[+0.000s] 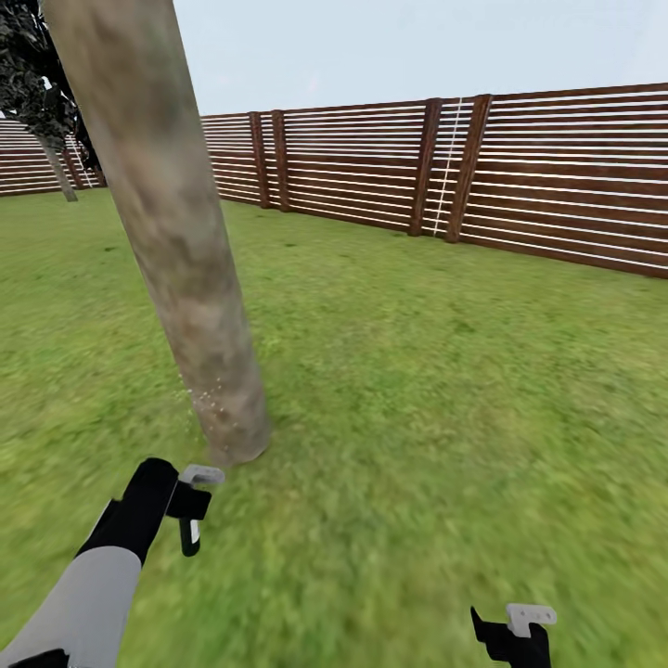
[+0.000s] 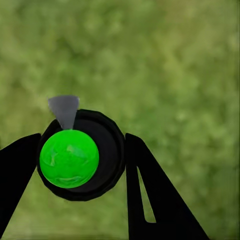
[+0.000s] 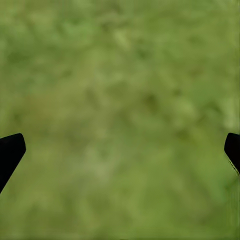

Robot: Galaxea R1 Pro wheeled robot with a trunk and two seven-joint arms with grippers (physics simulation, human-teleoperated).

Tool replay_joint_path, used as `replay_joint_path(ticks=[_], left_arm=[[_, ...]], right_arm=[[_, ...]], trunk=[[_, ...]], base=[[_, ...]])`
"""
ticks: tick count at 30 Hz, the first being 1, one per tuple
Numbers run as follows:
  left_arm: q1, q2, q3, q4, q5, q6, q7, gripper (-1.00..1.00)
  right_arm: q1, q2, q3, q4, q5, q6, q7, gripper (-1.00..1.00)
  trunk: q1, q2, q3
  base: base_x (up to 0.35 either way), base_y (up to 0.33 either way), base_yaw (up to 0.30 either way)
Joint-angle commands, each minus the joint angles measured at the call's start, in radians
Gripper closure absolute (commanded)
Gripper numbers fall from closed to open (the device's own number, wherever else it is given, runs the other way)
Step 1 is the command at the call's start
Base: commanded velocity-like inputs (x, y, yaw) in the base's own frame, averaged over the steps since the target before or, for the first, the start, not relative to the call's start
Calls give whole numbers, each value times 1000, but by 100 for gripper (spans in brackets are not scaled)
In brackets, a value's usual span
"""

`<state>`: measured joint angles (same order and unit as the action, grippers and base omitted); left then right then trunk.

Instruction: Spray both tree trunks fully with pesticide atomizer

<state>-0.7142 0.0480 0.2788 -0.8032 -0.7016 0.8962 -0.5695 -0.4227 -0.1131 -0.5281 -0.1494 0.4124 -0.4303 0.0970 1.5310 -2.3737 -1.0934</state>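
Observation:
My left gripper is shut on the pesticide atomizer, low at the left of the head view, just in front of the base of a thick, mottled grey-brown tree trunk. Small pale specks dot the trunk's lower part. In the left wrist view the atomizer is a dark round body with a bright green top and a grey nozzle, held between the black fingers over grass. My right gripper hangs open over the lawn at the lower right; its fingertips stand wide apart with nothing between them.
Green grass lawn spreads all around. A brown slatted wooden fence closes the back and right. A second tree with a dark crown stands far off at the left by the fence.

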Motion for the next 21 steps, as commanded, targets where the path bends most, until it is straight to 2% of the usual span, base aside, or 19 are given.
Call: replay_joint_path(ticks=[1,8,10,11,12,13,17,21], left_arm=[[-1,1,3,0,-8,1,-10,100],[-1,11,8,-11,-10,-2,-1,100],[-1,12,31,-11,-11,-13,16,100],[0,12,53,-11,-11,-42,27,100],[0,11,95,-10,-10,-95,41,100],[0,8,114,-10,-10,-112,44,100],[1,0,134,-5,-9,-131,48,100],[1,-2,135,-2,-7,-132,48,100]], right_arm=[[-1,0,-9,1,3,-3,7,-100],[-1,1,-9,1,3,-3,7,-100],[-1,1,-9,1,3,-2,6,-100],[-1,1,-9,1,3,-2,6,-100],[-1,2,-9,1,3,-2,6,-100],[-1,2,-9,1,3,-2,6,-100],[-1,2,-9,1,3,-3,6,-100],[-1,3,-9,2,3,-3,6,-100]], trunk=[[0,0,-1],[0,0,-1],[0,0,-1],[0,0,-1],[0,0,-1],[0,0,-1],[0,0,-1],[0,0,-1]], base=[[172,-142,0],[225,-181,0],[224,-197,2],[192,-217,52],[135,-245,187],[81,-258,231],[19,-271,266],[1,-275,276]])
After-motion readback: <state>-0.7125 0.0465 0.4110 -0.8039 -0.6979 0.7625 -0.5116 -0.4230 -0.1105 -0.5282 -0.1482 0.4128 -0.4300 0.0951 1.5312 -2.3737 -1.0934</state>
